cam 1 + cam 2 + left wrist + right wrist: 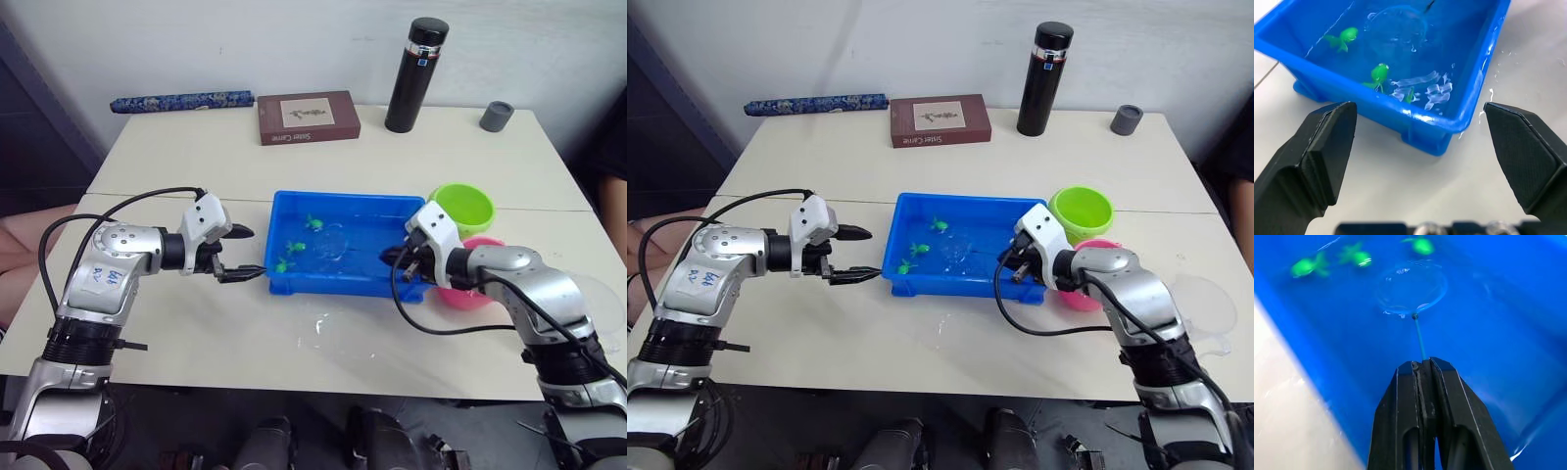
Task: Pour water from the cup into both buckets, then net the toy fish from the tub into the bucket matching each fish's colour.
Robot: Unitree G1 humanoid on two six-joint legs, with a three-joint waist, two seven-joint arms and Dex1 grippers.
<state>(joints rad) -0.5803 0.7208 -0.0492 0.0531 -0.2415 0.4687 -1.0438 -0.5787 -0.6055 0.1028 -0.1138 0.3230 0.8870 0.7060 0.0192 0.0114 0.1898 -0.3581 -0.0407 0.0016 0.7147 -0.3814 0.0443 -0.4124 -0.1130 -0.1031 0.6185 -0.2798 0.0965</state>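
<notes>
Plenty of bare table (196,166) at 12 o'clock from the left gripper (247,253). The tub (345,285) wall blocks it at 3, and both buckets (462,208) crowd the tub's right end.

Pink bucket (460,292) mostly hidden behind the right claw (390,258) and wrist; clear cup (1205,308) partly behind the forearm.

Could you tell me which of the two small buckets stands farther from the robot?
The lime green plastic bucket; it stands behind the bright pink plastic bucket, which sits nearer, partly hidden by the right arm.
</notes>
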